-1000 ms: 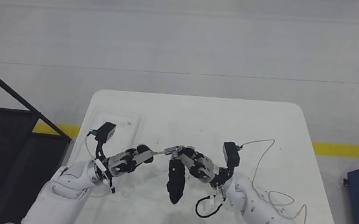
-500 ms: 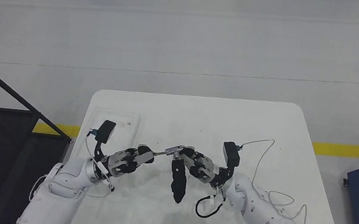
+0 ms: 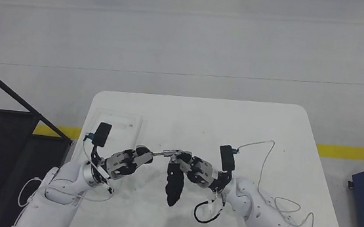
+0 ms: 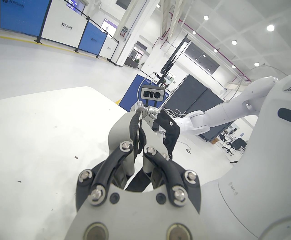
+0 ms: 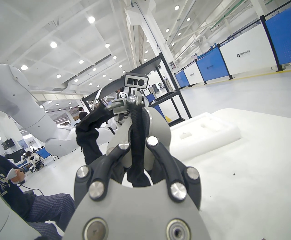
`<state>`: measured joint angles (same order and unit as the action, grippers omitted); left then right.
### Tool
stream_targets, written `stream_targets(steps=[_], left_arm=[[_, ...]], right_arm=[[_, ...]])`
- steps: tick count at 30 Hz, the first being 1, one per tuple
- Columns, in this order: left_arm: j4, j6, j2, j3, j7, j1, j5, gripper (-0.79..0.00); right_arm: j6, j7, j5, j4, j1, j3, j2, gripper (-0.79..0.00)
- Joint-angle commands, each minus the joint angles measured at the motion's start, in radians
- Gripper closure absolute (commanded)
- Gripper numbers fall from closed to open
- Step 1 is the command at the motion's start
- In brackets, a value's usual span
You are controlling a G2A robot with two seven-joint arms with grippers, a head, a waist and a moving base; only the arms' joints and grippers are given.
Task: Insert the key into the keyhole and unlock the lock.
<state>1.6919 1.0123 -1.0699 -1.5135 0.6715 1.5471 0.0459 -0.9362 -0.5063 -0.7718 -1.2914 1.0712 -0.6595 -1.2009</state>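
Both arms meet above the middle of the white table (image 3: 265,135). My left gripper (image 3: 144,154) (image 4: 139,123) is shut on the key (image 3: 159,153), whose silver shaft points at the other arm. Its tip sits at the round keyhole face of the silver lock (image 4: 142,111). My right gripper (image 3: 188,162) (image 5: 136,106) is shut on the lock (image 3: 178,155) (image 5: 120,105). A black fabric-sleeved loop hangs down from the lock. How deep the key sits cannot be made out.
A white foam tray (image 3: 119,122) (image 5: 204,134) lies at the table's back left. A black cable loop (image 3: 204,212) hangs from the right arm. A black rack (image 3: 1,142) stands left of the table.
Both grippers, still joined at key and lock, have shifted slightly to the left. The hanging fabric-sleeved loop has swung left with them.
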Motion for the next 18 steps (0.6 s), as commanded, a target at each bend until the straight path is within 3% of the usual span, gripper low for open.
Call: stream_targets(steps=[1,18], left_arm=[[0.002,0.0,0.003,0.003,-0.003,-0.002,0.017,0.0],[-0.022,0.0,0.046,0.007,-0.044,-0.001,0.1,0.0]], right_arm=[[0.008,0.028,0.002,-0.009,0.006,-0.009,0.0,0.0],[0.034,0.269,-0.004,-0.051,0.043,-0.063,0.008,0.0]])
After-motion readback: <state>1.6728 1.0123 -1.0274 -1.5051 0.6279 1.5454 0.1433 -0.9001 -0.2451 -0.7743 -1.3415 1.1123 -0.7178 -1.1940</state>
